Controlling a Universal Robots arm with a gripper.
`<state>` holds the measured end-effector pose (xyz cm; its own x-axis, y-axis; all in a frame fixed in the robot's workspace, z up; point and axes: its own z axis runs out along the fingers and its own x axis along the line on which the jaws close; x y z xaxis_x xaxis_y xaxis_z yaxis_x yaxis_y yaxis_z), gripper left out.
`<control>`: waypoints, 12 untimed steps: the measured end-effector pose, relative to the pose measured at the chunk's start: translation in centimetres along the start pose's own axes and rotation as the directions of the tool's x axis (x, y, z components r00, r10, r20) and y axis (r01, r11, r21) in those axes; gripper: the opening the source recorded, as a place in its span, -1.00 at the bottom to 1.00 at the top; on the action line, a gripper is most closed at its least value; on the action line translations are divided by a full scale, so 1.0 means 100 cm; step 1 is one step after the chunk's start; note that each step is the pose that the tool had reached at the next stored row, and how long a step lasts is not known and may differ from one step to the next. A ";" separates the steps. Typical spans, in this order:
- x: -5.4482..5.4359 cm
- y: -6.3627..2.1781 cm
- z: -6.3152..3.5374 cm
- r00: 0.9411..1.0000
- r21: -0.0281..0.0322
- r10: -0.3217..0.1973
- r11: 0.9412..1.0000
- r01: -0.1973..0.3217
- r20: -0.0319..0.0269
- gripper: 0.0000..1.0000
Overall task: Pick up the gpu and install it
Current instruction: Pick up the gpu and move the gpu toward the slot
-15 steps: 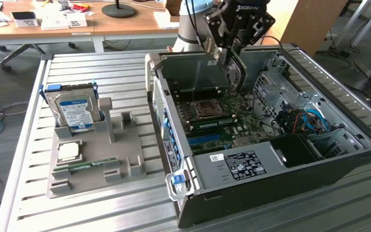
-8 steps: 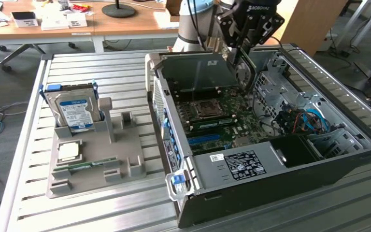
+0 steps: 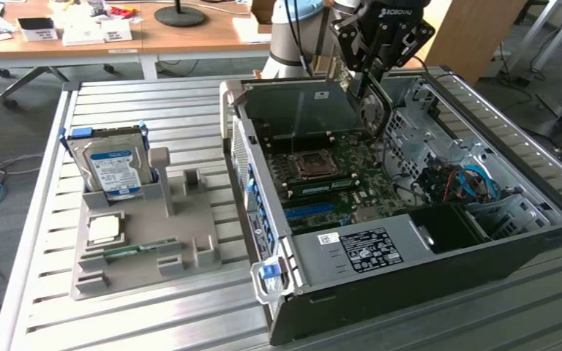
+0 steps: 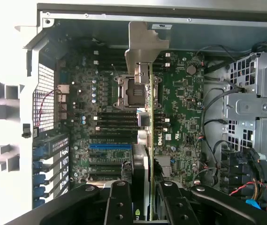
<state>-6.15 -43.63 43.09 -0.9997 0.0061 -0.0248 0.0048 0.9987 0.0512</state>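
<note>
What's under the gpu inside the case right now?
The gpu hangs edge-on in the claw above the motherboard, its line crossing the CPU socket and black memory slots. The strip of board directly beneath its edge and bracket is covered.

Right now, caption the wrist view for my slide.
Gripper holds the gpu edge-on over the motherboard of the open computer case.

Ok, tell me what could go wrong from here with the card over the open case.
1. The gpu, gripped edge-on in the end effector, hangs over the CPU socket and does not look lined up with the blue slot. Lowered like this, it might strike board parts.
2. Its silver bracket appears near the case wall and could catch there.
</note>
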 end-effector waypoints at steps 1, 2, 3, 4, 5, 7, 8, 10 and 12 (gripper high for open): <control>0.000 0.0000 0.0000 1.000 0.000 0.000 1.000 0.000 0.000 -0.47; 0.000 0.0000 0.0000 1.000 0.000 0.000 1.000 0.000 0.000 -0.47; 0.000 0.0000 0.0000 1.000 0.000 0.000 1.000 0.000 0.000 -0.47; 0.000 0.0000 0.0000 1.000 0.000 0.000 1.000 0.000 0.000 -0.47; -0.001 0.0000 0.0000 1.000 0.000 0.000 1.000 0.000 0.000 -0.47; -0.002 0.0000 0.0001 1.000 -0.001 0.000 1.000 0.000 0.000 -0.47; -0.003 0.0000 0.0002 1.000 -0.001 0.000 1.000 0.000 0.000 -0.47; -0.005 0.0000 0.0002 1.000 -0.002 0.000 1.000 0.000 0.000 -0.47; -0.008 0.0001 0.0003 1.000 -0.002 0.000 1.000 0.000 0.000 -0.47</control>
<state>-5.37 -43.62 43.08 -0.9997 0.0062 -0.0247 0.0048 0.9986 0.0536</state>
